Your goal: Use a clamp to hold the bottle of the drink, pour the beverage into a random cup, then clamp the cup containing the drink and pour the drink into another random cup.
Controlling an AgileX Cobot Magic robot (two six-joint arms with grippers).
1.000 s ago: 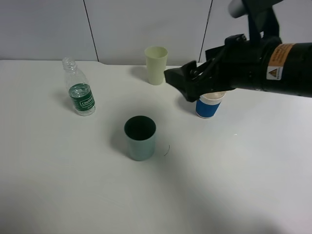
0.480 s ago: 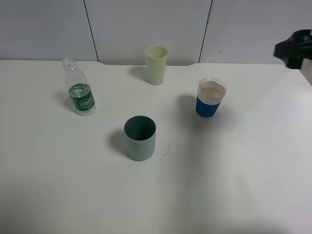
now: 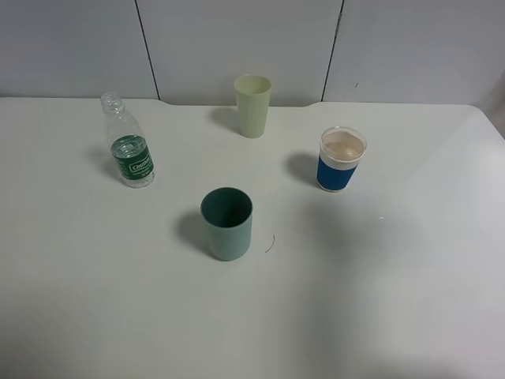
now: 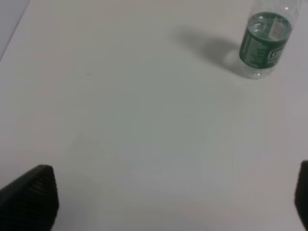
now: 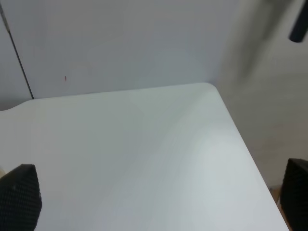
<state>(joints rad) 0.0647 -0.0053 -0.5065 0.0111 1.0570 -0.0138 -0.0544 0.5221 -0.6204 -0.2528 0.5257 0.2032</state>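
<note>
On the white bench (image 3: 379,300) the uncapped bottle (image 3: 129,147) stands at nine o'clock, the teal cup (image 3: 227,223) near the centre, the blue-banded cup (image 3: 341,160) at two o'clock, a pale yellow-green cup (image 3: 252,105) at twelve. The left claw (image 4: 168,197) hangs spread wide and empty near the bottle; the right claw (image 5: 159,197) gapes empty over the bench corner

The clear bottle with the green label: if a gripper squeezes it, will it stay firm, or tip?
The bottle looks like thin clear plastic with no cap, so it may dent when squeezed. It seems only partly filled, so probably light. It stands tall on a narrow base, so a sideways push might tip it and spill.
</note>
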